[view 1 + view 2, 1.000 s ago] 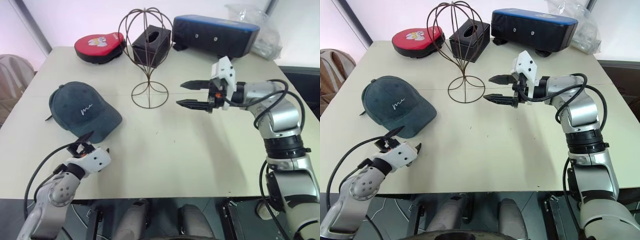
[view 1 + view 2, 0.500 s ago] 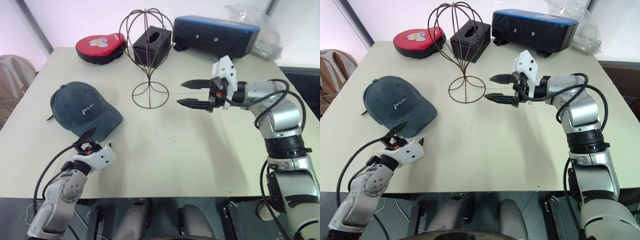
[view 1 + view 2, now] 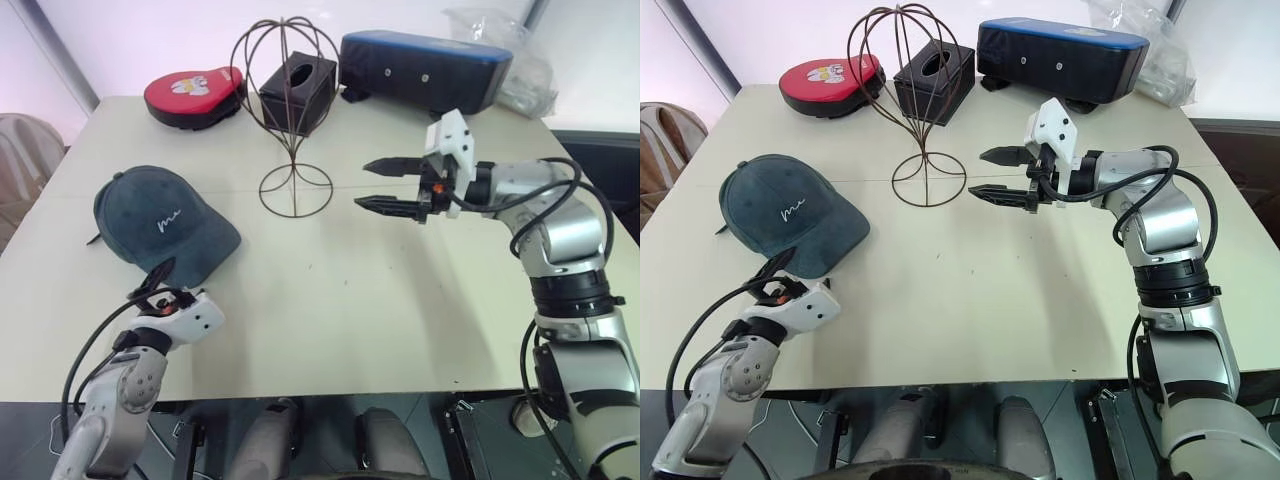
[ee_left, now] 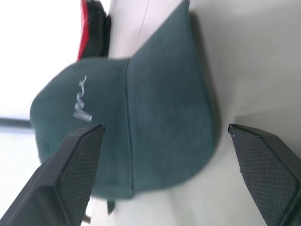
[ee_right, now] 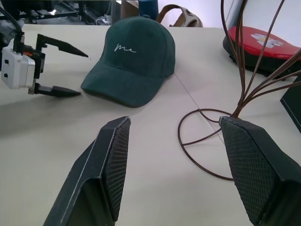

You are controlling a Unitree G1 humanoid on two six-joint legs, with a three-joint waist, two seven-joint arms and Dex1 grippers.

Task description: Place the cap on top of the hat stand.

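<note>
The cap [image 3: 160, 220] lies on the desk [image 3: 330, 300]; left gripper [image 3: 160, 283] released beside its brim, right gripper [image 3: 385, 187] released near the hat stand [image 3: 290, 120].

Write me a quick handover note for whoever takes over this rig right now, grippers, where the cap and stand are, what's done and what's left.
Left gripper: open, empty, low near the table's front edge, pointing at the cap's brim, not touching.
Right gripper: open, empty, held above the table beside the hat stand's base.
Cap: flat on the table, front left, brim toward the robot.
Hat stand: upright, mid-table, cage top bare.
Done: nothing placed.
Left: grasp the cap, lift it, seat it on the stand's top.
</note>
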